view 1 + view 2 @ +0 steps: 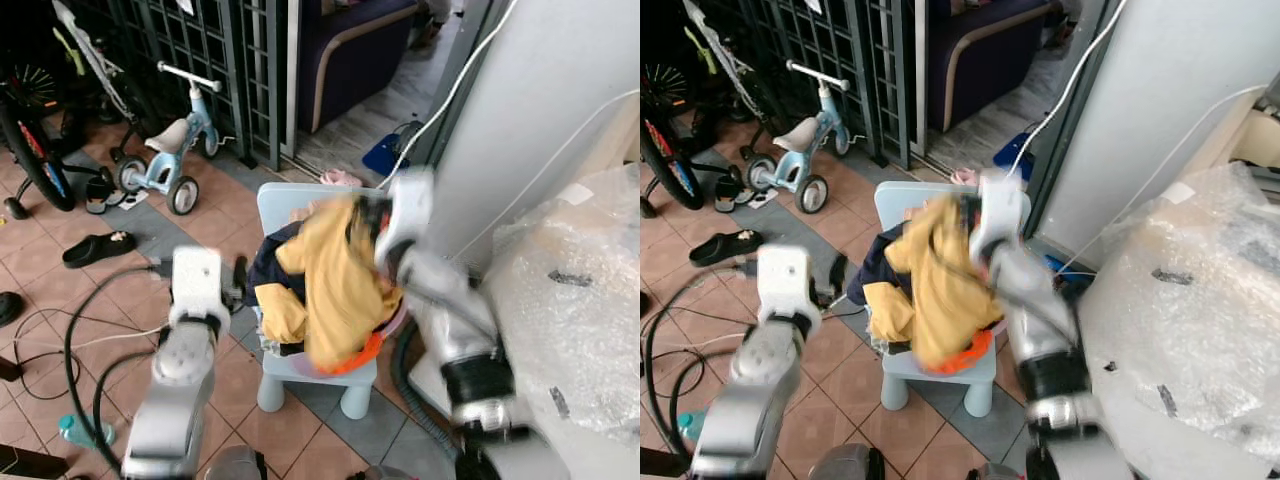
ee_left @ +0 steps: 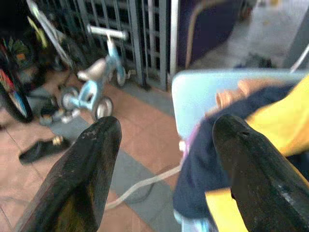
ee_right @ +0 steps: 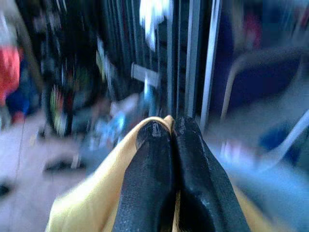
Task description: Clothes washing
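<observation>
Yellow cloth is what I have in hand: the right end effector (image 3: 171, 130) is pinched tight on a fold of the yellow garment (image 1: 335, 280), its two black fingers pressed together with fabric showing on either side of them. From the head camera that garment hangs off the pile of clothes heaped on the small light-blue chair (image 1: 285, 205), which sits at about twelve o'clock from me, close in. Under the yellow piece I can make out a dark navy garment (image 1: 268, 262) at the pile's nine o'clock side, and an orange item (image 1: 358, 356) peeking out at its six o'clock edge.

The left end effector (image 2: 164, 145) has its fingers spread wide with nothing between them, and it hovers just beside the navy cloth at the chair's nine o'clock side.

My read is that I am lifting the yellow piece off the pile, and the right arm is blurred, so it is moving fast. To do this well I would slow the lift and draw upward and toward me, watching whether the navy garment is dragged along with it. The chair looks light, so a sideways tug could tip it or slide it on the tiles. I would use the open left end effector to pin or gather the navy cloth if it starts to trail. A grey hose (image 1: 410, 385) lies at the chair's four o'clock, and black cables (image 1: 85, 320) cross the floor at eight o'clock; I would keep hanging fabric clear of both.
</observation>
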Available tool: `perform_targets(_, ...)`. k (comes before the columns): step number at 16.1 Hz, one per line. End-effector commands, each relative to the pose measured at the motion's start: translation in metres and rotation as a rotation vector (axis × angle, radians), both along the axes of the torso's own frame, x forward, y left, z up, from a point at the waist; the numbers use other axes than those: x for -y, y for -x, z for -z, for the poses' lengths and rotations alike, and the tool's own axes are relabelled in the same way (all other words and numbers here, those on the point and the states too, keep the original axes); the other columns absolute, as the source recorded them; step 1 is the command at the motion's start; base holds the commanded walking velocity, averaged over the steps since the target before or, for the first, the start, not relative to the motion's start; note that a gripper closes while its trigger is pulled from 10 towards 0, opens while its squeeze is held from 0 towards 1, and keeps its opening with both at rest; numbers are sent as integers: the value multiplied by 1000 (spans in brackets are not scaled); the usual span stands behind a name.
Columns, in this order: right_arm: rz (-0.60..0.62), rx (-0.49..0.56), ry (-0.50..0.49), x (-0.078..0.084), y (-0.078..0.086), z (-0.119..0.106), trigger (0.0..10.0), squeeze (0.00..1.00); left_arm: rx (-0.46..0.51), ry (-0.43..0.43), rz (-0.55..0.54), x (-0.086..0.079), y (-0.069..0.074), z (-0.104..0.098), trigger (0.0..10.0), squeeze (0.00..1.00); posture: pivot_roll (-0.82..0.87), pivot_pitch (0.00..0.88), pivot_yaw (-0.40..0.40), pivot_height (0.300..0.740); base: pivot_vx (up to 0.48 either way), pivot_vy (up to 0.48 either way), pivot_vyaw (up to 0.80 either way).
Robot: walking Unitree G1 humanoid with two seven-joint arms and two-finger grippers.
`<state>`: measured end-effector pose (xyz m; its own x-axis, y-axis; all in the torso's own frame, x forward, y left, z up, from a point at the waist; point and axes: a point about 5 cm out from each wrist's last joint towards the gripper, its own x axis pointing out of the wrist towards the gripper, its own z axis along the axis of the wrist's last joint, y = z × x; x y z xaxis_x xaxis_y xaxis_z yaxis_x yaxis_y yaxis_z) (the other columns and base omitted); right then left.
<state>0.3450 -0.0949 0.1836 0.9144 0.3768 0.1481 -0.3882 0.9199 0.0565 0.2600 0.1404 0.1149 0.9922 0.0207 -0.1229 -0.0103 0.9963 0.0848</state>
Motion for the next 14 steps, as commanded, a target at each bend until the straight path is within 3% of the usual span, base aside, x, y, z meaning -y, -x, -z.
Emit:
perform_targets(1,37,136,-38,8,-1,-34,0,0,10,-8,-15,-1,-2,0,10000,0,21,0,-53,740,0,0,0)
perform_targets(2,96,208,-73,24,2,-57,0,0,34,-13,-17,0,-7,-3,10000,0,12,0,-46,740,0,0,0)
perform_targets(3,123,233,-78,33,7,-63,0,0,41,-23,-19,-1,-8,-4,10000,0,8,0,-42,740,0,0,0)
perform_targets(5,140,235,-78,40,17,-59,0,0,43,-27,-23,-2,-9,-3,10000,0,4,0,-37,740,0,0,0)
perform_targets(6,158,217,-48,44,29,-47,0,0,46,-27,-26,-4,-11,-3,10000,0,-5,0,-27,740,0,0,0)
perform_targets(9,197,169,15,49,44,-32,0,0,68,-35,-17,-4,-14,-8,10000,0,-22,0,-2,740,0,0,0)
perform_targets(10,211,150,32,49,47,-28,10000,0,72,-32,-12,-5,-14,-8,10000,0,-23,0,-1,740,0,0,0)
perform_targets(14,234,60,42,48,60,-5,10000,0,63,-33,4,-3,-12,-5,10000,0,-19,0,-6,740,0,-266,-688)
